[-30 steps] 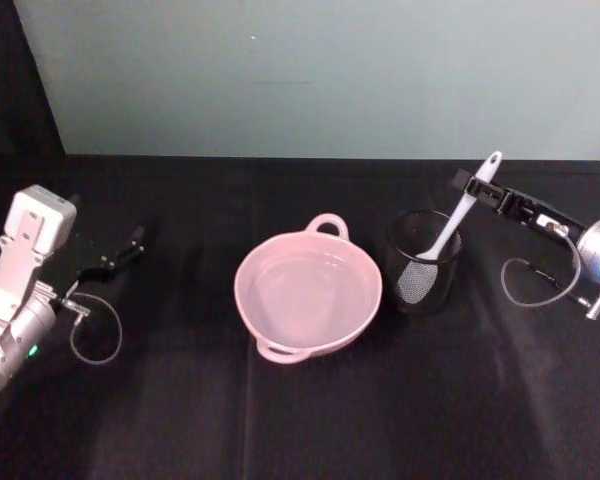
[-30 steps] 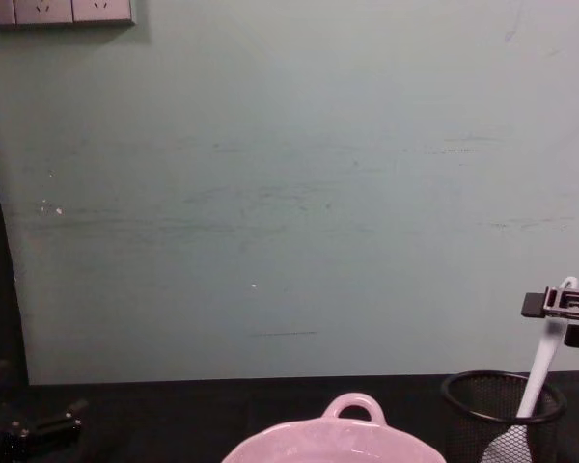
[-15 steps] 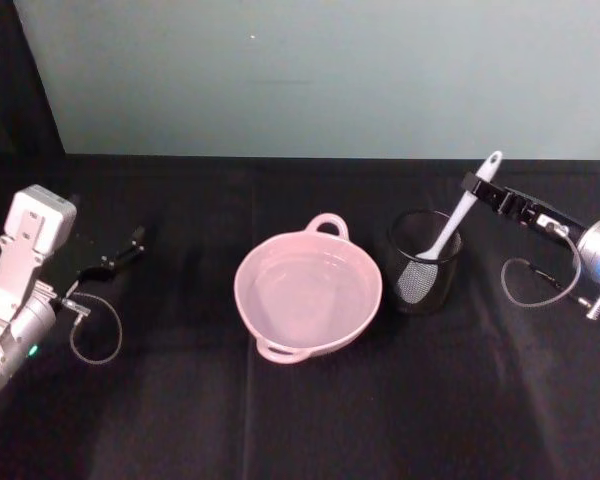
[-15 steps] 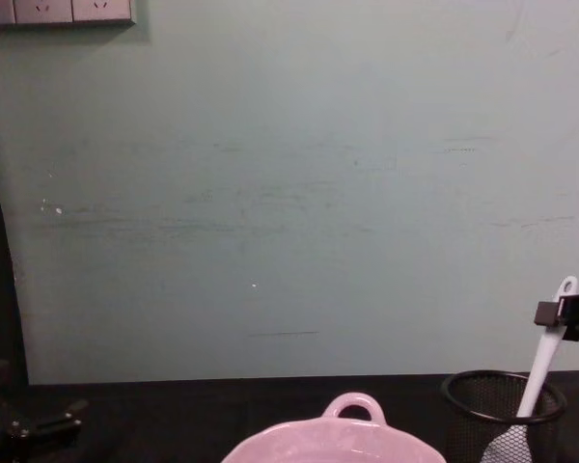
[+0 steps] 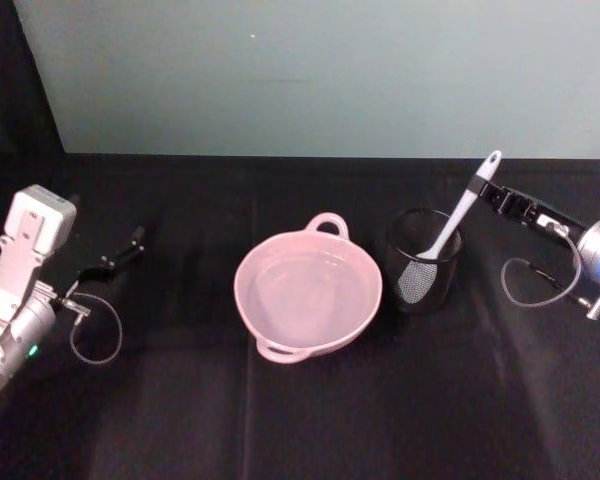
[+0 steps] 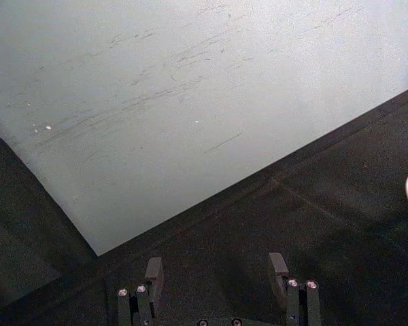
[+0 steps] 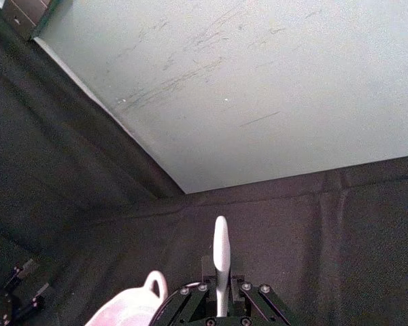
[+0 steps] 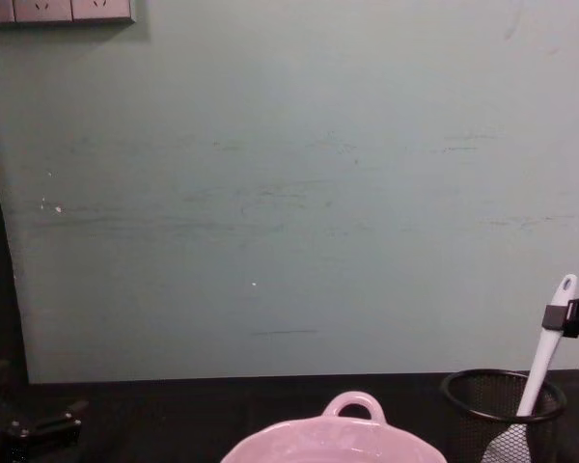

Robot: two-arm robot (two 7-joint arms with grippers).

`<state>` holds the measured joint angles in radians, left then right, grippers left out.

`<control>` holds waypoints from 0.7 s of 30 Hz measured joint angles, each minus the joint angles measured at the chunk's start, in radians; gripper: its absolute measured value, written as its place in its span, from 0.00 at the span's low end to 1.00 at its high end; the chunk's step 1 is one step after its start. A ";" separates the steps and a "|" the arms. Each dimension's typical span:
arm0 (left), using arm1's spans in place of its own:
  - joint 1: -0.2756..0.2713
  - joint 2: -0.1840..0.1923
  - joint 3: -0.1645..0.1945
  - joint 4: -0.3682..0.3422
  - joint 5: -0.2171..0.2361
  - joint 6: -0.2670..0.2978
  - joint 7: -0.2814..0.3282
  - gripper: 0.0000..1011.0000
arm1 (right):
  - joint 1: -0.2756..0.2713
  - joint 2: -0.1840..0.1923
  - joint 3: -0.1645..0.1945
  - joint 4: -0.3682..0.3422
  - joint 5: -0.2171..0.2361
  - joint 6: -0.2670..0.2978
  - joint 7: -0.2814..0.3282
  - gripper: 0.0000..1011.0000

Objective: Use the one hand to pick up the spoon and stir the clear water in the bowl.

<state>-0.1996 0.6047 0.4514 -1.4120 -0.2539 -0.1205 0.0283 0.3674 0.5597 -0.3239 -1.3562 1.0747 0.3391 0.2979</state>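
I am at the pick-up step. My right gripper (image 5: 488, 192) is up at the far right, and its two jaws are squeezed onto the thin top part of the spoon (image 5: 450, 225), just under the little hole at the tip. The spoon is not lifted yet. It stands leaning in the black mesh cup (image 5: 425, 292), with its flat blade down inside. The pink bowl (image 5: 248, 268) sits just beside the cup, toward the middle of the black table (image 5: 280, 420). The clear water (image 5: 305, 295) in it looks flat and quiet, so I think no stirring has been done. Next I should pull the spoon straight up until the blade is over the cup's rim. If I drag it sideways too soon, I think the light cup could tip. Then I carry it over the bowl, dip the blade in and make slow circles. My left gripper (image 5: 118, 255) rests far away on the left, with its jaws apart and nothing in them.
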 joint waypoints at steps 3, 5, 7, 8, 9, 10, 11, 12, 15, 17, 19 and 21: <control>0.000 0.000 0.000 0.000 0.000 0.000 0.000 1.00 | -0.005 0.024 -0.011 -0.031 -0.025 -0.027 0.000 0.11; 0.000 0.000 0.000 0.000 0.000 0.000 0.000 1.00 | -0.010 0.040 -0.017 -0.057 -0.047 -0.048 -0.001 0.11; 0.000 0.000 0.000 0.000 0.000 0.000 0.000 1.00 | -0.016 0.064 -0.019 -0.095 -0.072 -0.069 -0.010 0.11; 0.000 0.000 0.000 0.000 0.000 0.000 0.000 1.00 | -0.017 0.071 -0.019 -0.110 -0.078 -0.073 -0.013 0.11; 0.000 0.000 0.000 0.000 0.000 0.000 0.000 1.00 | -0.019 0.086 -0.016 -0.136 -0.089 -0.079 -0.016 0.11; 0.000 0.000 0.000 0.000 0.000 0.000 0.000 1.00 | -0.021 0.094 -0.014 -0.150 -0.094 -0.081 -0.018 0.11; 0.000 0.000 0.000 0.000 0.000 0.000 0.000 1.00 | -0.021 0.101 -0.012 -0.164 -0.099 -0.082 -0.020 0.11; 0.000 0.000 0.000 0.000 0.000 0.000 0.000 1.00 | -0.021 0.113 -0.008 -0.189 -0.106 -0.082 -0.022 0.11; 0.000 0.000 0.000 0.000 0.000 0.000 0.000 1.00 | -0.020 0.133 -0.001 -0.229 -0.116 -0.080 -0.022 0.11; 0.000 0.000 0.000 0.000 0.000 0.000 0.000 1.00 | -0.014 0.153 0.005 -0.267 -0.125 -0.078 -0.021 0.11; 0.000 0.000 0.000 0.000 0.000 0.000 0.000 1.00 | -0.001 0.169 0.009 -0.299 -0.136 -0.073 -0.015 0.11; 0.000 0.000 0.000 0.000 0.000 0.000 0.000 1.00 | 0.010 0.177 0.009 -0.316 -0.145 -0.071 -0.012 0.11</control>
<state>-0.1995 0.6047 0.4514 -1.4120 -0.2539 -0.1205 0.0283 0.3770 0.7365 -0.3148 -1.6719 0.9299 0.2680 0.2863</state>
